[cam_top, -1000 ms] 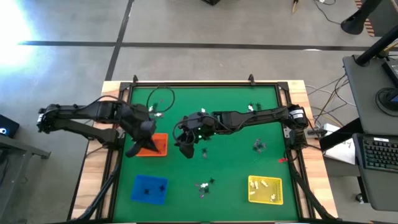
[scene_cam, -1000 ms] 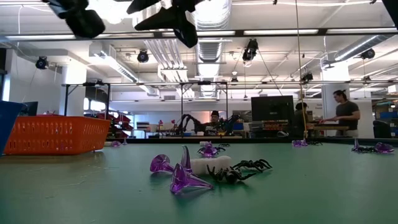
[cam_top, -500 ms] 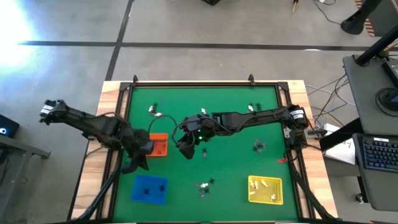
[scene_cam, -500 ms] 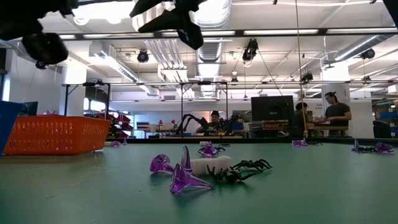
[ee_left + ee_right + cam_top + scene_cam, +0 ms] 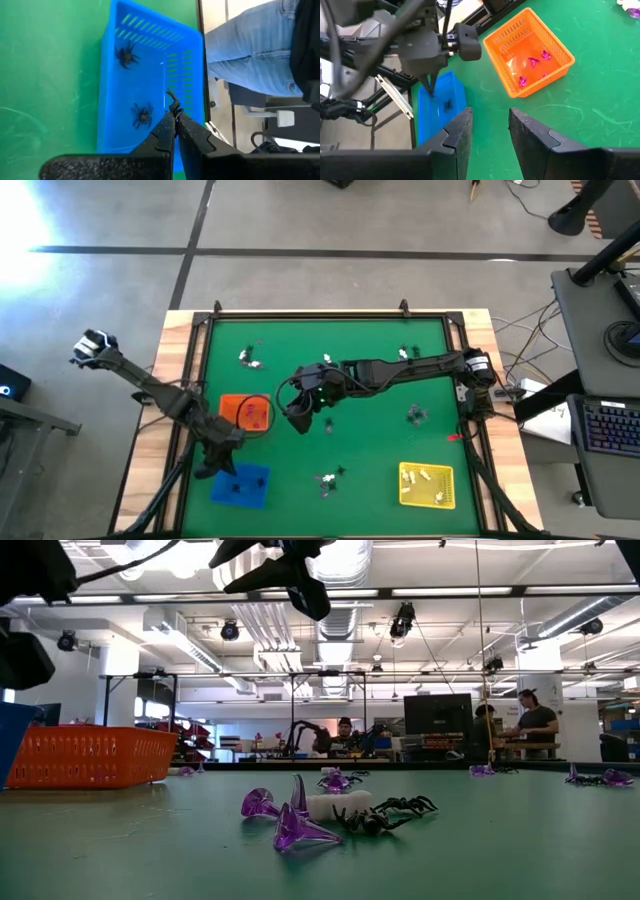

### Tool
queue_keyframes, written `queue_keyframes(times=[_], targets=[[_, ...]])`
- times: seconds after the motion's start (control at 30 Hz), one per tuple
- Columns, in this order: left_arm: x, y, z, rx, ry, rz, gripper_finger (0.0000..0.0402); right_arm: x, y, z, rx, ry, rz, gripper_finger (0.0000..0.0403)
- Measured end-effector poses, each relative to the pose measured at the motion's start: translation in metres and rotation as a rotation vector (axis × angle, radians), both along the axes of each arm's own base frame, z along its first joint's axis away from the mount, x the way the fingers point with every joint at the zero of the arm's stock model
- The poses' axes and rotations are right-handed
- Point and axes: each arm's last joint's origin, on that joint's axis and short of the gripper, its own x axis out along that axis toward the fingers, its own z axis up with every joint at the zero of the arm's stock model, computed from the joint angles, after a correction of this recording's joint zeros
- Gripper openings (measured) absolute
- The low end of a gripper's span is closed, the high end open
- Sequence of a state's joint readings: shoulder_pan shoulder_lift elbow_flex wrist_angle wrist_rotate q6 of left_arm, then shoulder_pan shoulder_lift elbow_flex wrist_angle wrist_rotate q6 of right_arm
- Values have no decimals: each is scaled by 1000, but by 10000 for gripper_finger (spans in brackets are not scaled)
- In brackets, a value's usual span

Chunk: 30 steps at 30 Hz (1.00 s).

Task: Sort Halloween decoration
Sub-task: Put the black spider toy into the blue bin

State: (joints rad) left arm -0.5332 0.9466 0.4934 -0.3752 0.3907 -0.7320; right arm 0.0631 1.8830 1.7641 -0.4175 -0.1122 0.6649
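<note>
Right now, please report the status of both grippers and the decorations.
Left gripper shut on a black spider, over the blue tray. Right gripper open, empty, mid-table. Two spiders already in blue tray. Nothing in the way.
</note>
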Motion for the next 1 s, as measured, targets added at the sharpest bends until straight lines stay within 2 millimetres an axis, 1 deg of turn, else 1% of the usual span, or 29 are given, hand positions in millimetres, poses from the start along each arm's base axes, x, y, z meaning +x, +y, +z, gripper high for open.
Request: queue_keyframes(times=[0.13,0.3,0.5,0.77,1.0], targets=[[-4,1,-11,3,30,12,0,0,2,0,15,1,-6,123],[-6,2,-18,12,52,16,0,-1,9,0,16,0,8,125],[-7,3,-29,29,104,27,0,-1,10,1,24,2,-3,126],[-1,0,-27,19,121,43,5,-1,11,1,31,3,-7,128],[5,-4,-21,15,112,41,49,-1,11,1,31,3,-7,128]])
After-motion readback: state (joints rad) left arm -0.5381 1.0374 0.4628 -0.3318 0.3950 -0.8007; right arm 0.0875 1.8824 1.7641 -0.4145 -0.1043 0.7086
